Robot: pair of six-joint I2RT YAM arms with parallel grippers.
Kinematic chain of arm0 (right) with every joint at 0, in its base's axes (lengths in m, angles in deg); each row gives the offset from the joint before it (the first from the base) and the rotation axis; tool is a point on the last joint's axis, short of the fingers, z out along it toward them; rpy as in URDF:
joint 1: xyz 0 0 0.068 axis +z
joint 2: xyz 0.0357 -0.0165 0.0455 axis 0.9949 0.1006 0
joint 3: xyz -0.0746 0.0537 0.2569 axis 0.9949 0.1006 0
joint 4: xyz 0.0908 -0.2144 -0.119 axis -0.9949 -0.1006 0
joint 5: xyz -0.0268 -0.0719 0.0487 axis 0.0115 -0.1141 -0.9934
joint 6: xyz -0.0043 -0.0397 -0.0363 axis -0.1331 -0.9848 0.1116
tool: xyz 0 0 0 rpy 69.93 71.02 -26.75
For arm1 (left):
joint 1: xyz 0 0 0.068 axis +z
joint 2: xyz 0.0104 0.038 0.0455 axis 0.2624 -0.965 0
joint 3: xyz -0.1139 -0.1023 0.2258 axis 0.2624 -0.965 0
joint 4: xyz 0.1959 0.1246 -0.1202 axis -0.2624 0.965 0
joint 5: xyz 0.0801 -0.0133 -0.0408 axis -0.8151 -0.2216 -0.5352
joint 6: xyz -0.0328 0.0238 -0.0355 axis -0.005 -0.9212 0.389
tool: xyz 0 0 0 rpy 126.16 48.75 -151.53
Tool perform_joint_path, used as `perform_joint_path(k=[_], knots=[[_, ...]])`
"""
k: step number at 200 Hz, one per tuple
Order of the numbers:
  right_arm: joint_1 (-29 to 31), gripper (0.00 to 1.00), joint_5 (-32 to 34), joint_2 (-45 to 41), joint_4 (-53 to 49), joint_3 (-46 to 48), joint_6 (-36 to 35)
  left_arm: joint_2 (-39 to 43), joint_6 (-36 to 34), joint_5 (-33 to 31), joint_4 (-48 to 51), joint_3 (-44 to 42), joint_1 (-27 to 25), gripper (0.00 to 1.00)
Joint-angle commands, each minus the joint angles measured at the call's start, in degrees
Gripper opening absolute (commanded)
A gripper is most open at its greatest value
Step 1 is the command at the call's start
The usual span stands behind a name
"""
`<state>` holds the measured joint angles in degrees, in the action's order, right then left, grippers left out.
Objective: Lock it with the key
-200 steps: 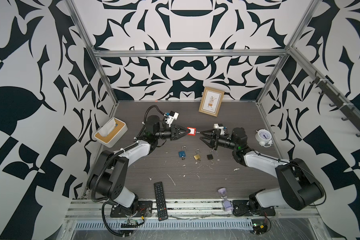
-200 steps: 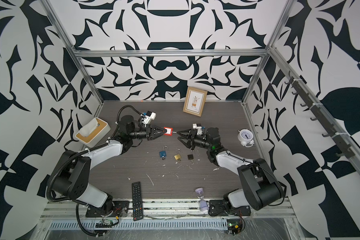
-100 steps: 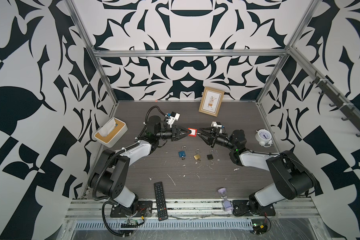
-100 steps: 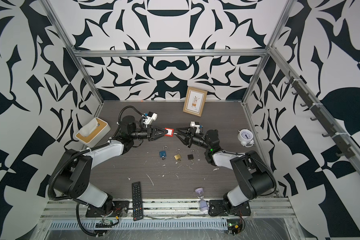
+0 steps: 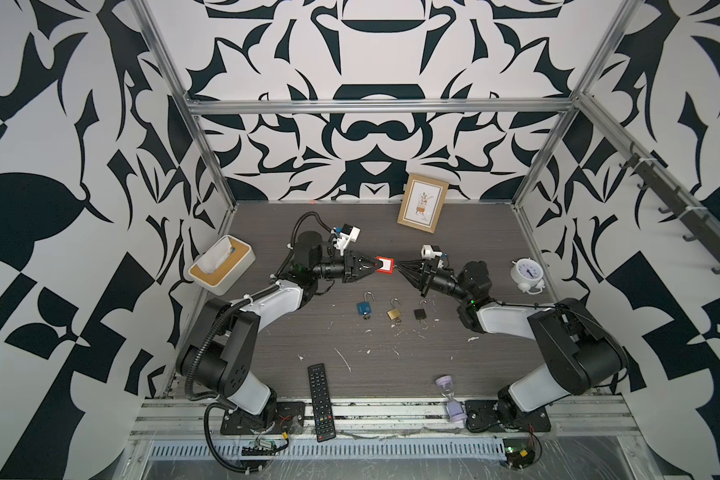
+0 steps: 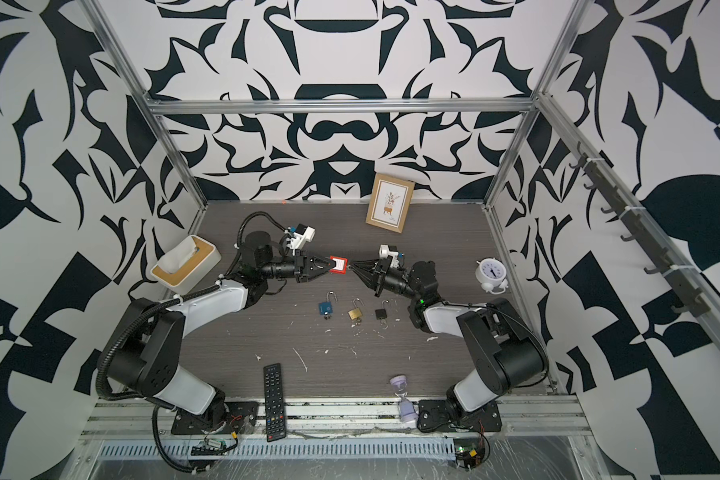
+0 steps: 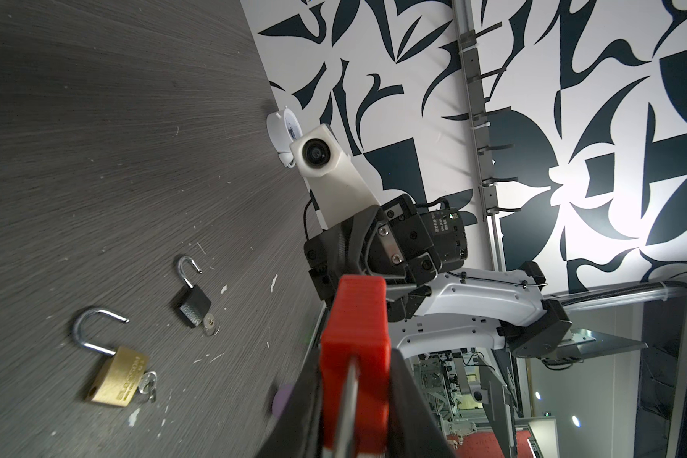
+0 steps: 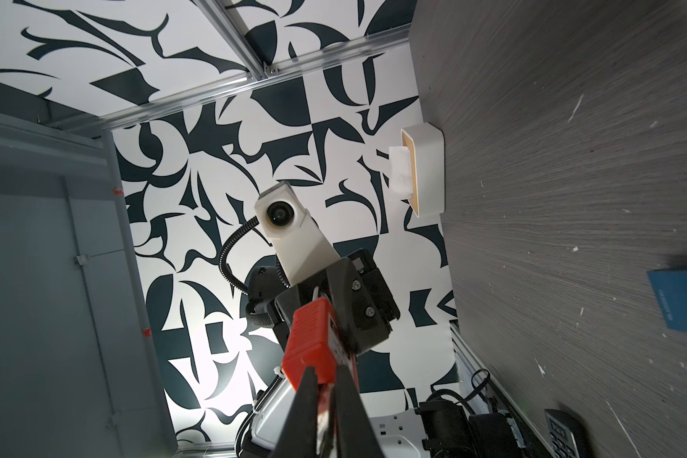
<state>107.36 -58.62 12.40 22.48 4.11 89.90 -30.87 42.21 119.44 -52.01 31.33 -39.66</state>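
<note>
A red padlock (image 5: 384, 264) hangs in the air above the table's middle, with my left gripper (image 5: 375, 266) shut on its shackle end. In the left wrist view the lock (image 7: 355, 341) fills the gap between the two black fingers (image 7: 403, 380), and its silver shackle runs back toward the camera. From the right, my right gripper (image 5: 397, 264) meets the lock's other end. Its narrow fingers (image 8: 306, 392) stand almost together there, pinching the key (image 8: 326, 396), which is mostly hidden between them. Both top views show the two grippers tip to tip, as with the right gripper (image 6: 351, 264).
Below the grippers lie a blue padlock (image 5: 365, 307), a brass one (image 5: 394, 312) and a black one (image 5: 420, 312), shackles open, keys in them. A tissue box (image 5: 221, 270) sits left, a picture frame (image 5: 422, 208) at the back, a clock (image 5: 526, 274) right, a remote (image 5: 321, 401) and hourglass (image 5: 449, 399) in front.
My right gripper has stayed at the red padlock's free end and its jaws have closed there. The left arm and the padlock have stayed still.
</note>
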Motion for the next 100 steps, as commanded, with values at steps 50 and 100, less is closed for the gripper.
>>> perform_joint_path(k=[50,100], knots=[[0.4,0.02,-2.2,-2.6,1.1,-0.5,-5.7,0.0,1.7,2.1,1.8,2.5,-0.1,0.0],[0.3,0.0,-4.6,-5.1,-4.8,-1.7,-15.9,0.6,7.7,3.0,0.2,2.5,-0.1,0.0]])
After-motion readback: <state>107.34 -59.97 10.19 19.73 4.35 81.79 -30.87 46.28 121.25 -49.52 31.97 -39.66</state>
